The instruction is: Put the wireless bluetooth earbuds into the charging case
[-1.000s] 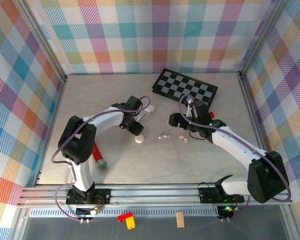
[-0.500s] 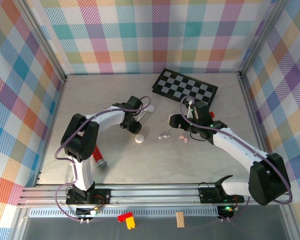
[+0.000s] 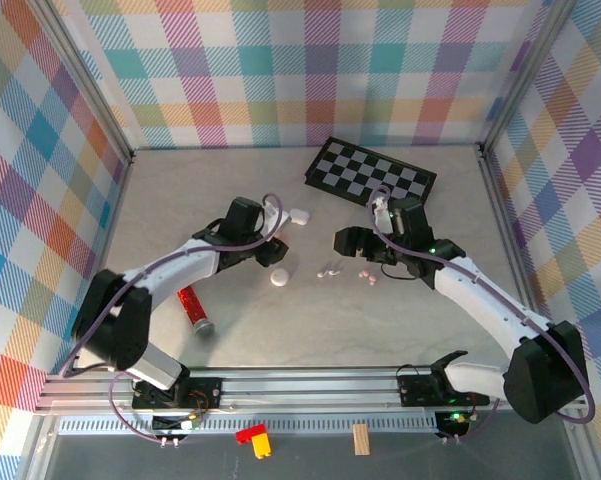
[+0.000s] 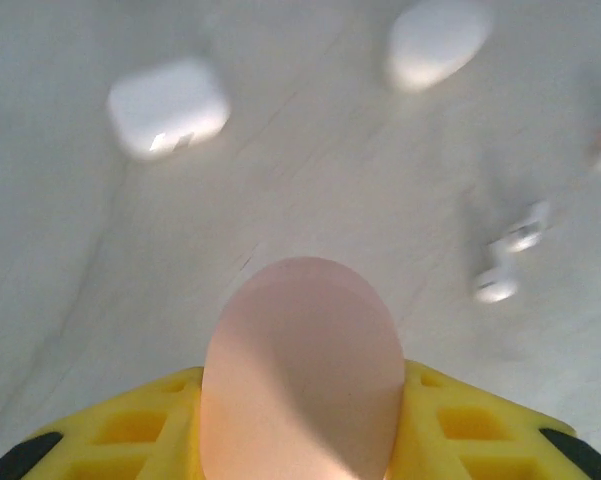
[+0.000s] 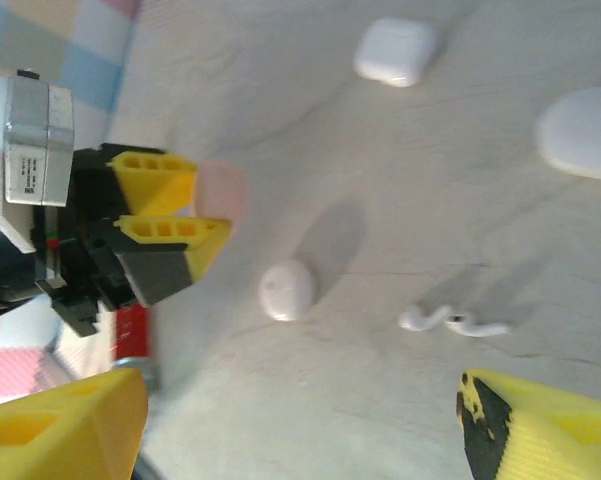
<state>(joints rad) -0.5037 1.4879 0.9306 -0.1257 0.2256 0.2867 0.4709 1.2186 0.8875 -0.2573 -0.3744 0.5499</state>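
White earbuds point(image 3: 329, 270) lying near pink earbuds point(image 3: 366, 277); pink charging case point(image 4: 302, 370) in the left hand point(image 5: 205, 205)

Checkerboard point(image 3: 371, 179) far side; red tube point(image 3: 193, 309) left; wooden block point(image 3: 360, 439) front ledge.

4 cases tot.: 1 pink case point(image 4: 302, 370), plus 3 white, i.e. squarish case point(image 3: 299, 215), big oval case point(image 5: 585, 130), small round case point(image 3: 279, 279). 2 white earbuds point(image 3: 330, 270); approx. 2 pink earbuds point(image 3: 367, 276), too tiny to be sure. 1 checkerboard point(image 3: 370, 180), 1 red tube point(image 3: 190, 303), 1 wood block point(image 3: 360, 438).
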